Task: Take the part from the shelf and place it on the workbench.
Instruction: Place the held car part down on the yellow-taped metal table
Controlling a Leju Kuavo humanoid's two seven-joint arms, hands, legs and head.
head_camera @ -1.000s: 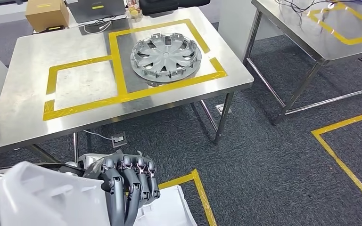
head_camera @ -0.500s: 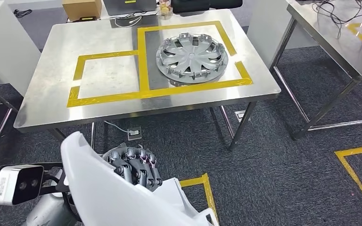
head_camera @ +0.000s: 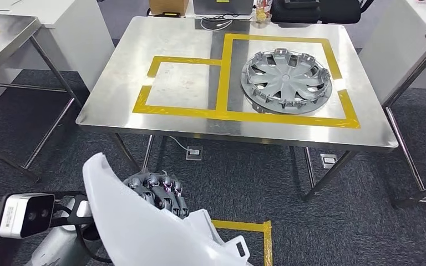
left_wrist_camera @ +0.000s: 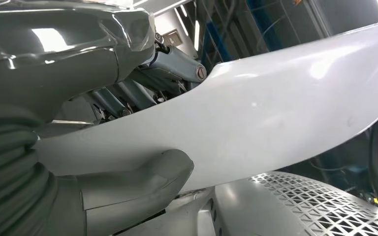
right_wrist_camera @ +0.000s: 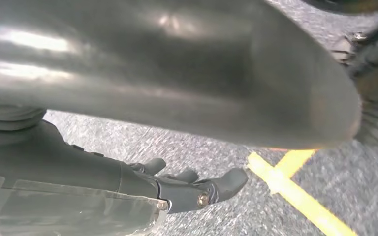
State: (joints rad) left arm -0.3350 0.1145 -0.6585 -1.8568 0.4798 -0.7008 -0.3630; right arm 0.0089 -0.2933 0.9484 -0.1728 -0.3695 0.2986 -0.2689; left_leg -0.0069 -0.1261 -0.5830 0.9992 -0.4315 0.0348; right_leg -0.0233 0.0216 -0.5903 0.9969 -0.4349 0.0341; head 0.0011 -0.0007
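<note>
Left hand (head_camera: pixel 158 191), with dark fingers curled over one face and the thick grey thumb (left_wrist_camera: pixel 138 179) pressed on the other, is seen grasping the glossy white curved plastic panel (head_camera: pixel 138 227). Its long axis is seen running from upper left toward lower right, low before the steel workbench (head_camera: pixel 144 111). Right hand (right_wrist_camera: pixel 192 189) is seen hanging over carpet, fingers loosely apart, nothing grasped.

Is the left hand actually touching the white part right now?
Touching. In the left wrist view the left hand has its thumb pressed on one face of the white part, with its fingers behind the other.
</note>
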